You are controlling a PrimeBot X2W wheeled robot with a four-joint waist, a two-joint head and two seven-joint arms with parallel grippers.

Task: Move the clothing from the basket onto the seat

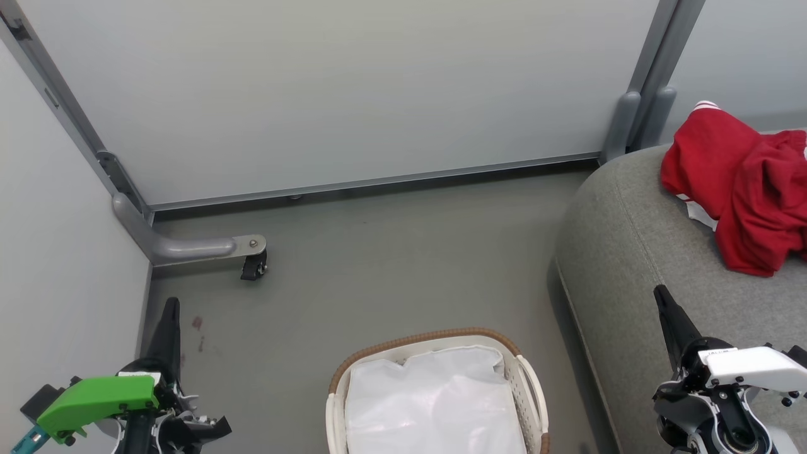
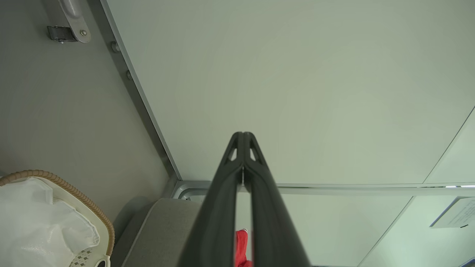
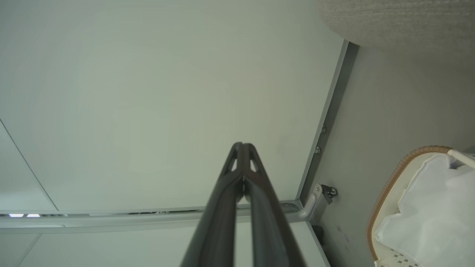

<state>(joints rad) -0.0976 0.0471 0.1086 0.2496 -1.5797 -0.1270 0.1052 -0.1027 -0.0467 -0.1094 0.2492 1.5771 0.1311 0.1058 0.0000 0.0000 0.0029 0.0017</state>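
The red clothing [image 1: 744, 183] lies heaped on the grey seat [image 1: 630, 252], apart from the basket [image 1: 435, 335] with its white liner sheet [image 1: 435, 403]. Left gripper [image 1: 171, 306] and right gripper [image 1: 660, 293] are both pinched closed, holding nothing.

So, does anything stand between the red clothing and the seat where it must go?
Nothing visible does: the clothing already lies on the seat. The basket holds a white liner, with no red fabric showing.
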